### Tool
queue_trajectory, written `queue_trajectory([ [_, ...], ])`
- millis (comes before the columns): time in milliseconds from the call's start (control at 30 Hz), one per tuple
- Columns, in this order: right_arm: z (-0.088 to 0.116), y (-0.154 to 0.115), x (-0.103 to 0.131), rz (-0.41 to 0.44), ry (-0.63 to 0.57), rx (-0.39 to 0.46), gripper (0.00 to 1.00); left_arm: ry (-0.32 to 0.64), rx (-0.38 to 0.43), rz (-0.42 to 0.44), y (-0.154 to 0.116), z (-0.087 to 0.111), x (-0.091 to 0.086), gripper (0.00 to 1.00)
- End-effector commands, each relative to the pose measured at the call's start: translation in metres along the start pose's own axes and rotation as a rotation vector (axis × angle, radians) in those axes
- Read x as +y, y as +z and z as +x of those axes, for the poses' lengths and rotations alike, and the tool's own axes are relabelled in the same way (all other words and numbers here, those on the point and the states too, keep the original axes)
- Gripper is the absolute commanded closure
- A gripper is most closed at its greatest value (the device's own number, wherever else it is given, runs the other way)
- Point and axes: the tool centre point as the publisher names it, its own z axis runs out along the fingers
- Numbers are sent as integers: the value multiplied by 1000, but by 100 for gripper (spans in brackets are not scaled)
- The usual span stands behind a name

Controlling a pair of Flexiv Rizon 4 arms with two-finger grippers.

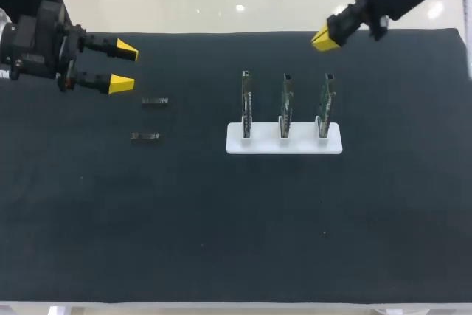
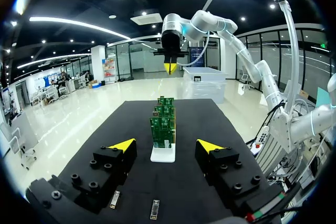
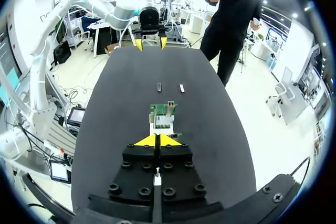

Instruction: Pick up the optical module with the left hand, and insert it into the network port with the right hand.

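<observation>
Optical module [image 1: 155, 100] lies flat on the counter [image 1: 221, 219], near the left gripper [image 1: 125, 68], whose fingers are spread. It looks small, light, stiff and probably slick, so pinch its long sides. The right gripper [image 1: 324, 38] has its fingers pressed together.

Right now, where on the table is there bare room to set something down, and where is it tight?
Bare: the wide near strip of the table, in front of the white rack; the right end past the rack; the gap between rack and near optical module. Tight: far left, where the left gripper sits right beside the far optical module.
</observation>
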Motion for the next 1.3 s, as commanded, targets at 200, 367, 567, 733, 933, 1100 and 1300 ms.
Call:
queue_trajectory([
  [200, 9, -7, 8, 24, 14, -21, 0, -1, 4, -2, 0, -1, 0, 0],
  [367, 9, -7, 8, 24, 14, -21, 0, -1, 4, -2, 0, -1, 0, 0],
  [567, 9, -7, 8, 24, 14, -21, 0, -1, 4, -2, 0, -1, 0, 0],
  [733, 9, -7, 8, 24, 14, -21, 0, -1, 4, -2, 0, -1, 0, 0],
  [933, 9, -7, 8, 24, 14, -21, 0, -1, 4, -2, 0, -1, 0, 0],
  [1100, 9, -7, 8, 24, 14, -21, 0, -1, 4, -2, 0, -1, 0, 0],
  [1300, 9, -7, 8, 24, 14, -21, 0, -20, 18, 36, -14, 1, -1, 0],
])
